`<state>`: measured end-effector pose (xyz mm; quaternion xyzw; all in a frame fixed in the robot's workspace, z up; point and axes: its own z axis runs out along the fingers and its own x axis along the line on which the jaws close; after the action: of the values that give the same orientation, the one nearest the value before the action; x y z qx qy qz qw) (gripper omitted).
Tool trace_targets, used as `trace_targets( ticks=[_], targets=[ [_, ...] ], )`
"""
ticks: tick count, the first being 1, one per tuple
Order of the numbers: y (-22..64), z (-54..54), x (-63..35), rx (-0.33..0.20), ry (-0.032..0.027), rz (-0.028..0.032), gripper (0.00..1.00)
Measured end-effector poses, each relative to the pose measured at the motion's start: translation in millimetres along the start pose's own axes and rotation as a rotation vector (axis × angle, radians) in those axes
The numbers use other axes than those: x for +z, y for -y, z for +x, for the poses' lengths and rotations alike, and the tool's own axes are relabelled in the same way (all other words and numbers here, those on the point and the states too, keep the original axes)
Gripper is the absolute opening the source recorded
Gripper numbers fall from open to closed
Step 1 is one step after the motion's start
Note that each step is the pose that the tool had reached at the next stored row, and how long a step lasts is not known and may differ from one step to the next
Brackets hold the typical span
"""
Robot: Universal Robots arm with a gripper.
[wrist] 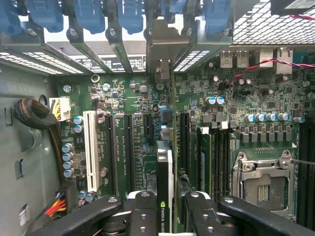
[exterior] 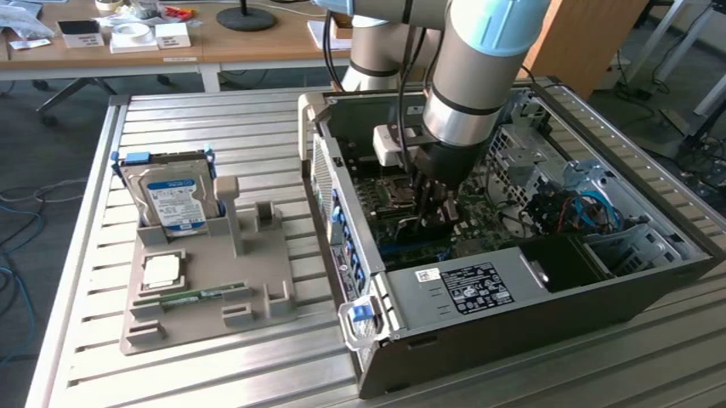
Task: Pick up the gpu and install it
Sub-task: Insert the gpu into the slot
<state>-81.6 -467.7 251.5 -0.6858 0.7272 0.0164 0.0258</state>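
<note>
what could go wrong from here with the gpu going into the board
1. The gpu stands edge-on, gripped between the fingers of the hand, low over the motherboard. If it is off line with the slot, pushing down could jam it.
2. Capacitors and the white slot stand close by; a sideways slip could knock them.
3. Its bracket end must meet the rear slot opening; a tilted card might catch there.

Setting: robotics lab or workshop. Evidence: slatted aluminium workbench [exterior: 227,127]; open computer case [exterior: 511,280], frame centre; wooden desk [exterior: 170,47] with boxes, upper left; floor cables [exterior: 23,204].
</note>
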Motion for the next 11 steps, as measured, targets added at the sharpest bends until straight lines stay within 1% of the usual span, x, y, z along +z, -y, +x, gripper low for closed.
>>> trace_targets(
  ticks=[5,11],
  targets=[
    [0.0,0.9,0.3,0.0,0.0022,0.0,0.26],
    [0.0,0.9,0.3,0.0,0.0023,-0.0001,0.26]
  ],
)
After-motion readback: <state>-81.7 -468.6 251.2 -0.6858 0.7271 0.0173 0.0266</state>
